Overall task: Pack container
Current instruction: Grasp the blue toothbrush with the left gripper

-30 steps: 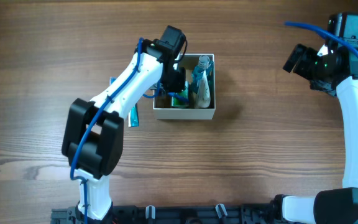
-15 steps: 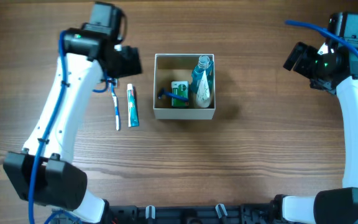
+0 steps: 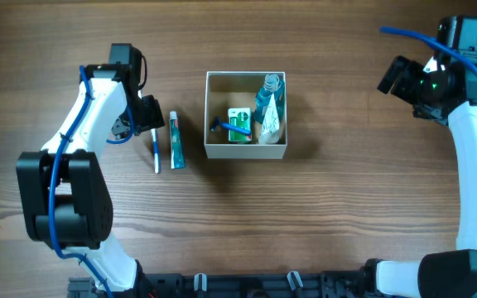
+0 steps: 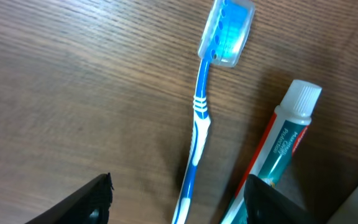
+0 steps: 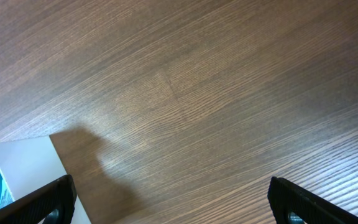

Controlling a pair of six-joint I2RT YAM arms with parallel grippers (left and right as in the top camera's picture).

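The container [image 3: 215, 151], a square white-walled box with a tan inside, sits mid-table and holds a blue bottle [image 3: 268, 98], a green-and-white packet [image 3: 238, 126] and a dark blue item. A blue toothbrush [image 3: 156, 153] and a toothpaste tube [image 3: 175, 142] lie on the table left of it. My left gripper [image 3: 143, 116] is open just above the toothbrush [image 4: 194, 140], its fingers astride the handle, with the tube [image 4: 272, 155] beside it. My right gripper [image 3: 396, 79] is open and empty at the far right; a container corner [image 5: 17, 180] shows in the right wrist view.
The wooden table [image 3: 346, 215] stretches around the box. A dark rail runs along the front edge [image 3: 247, 285].
My left arm pulled out of the container, swung left and came down over the toothbrush. The right arm has not moved.
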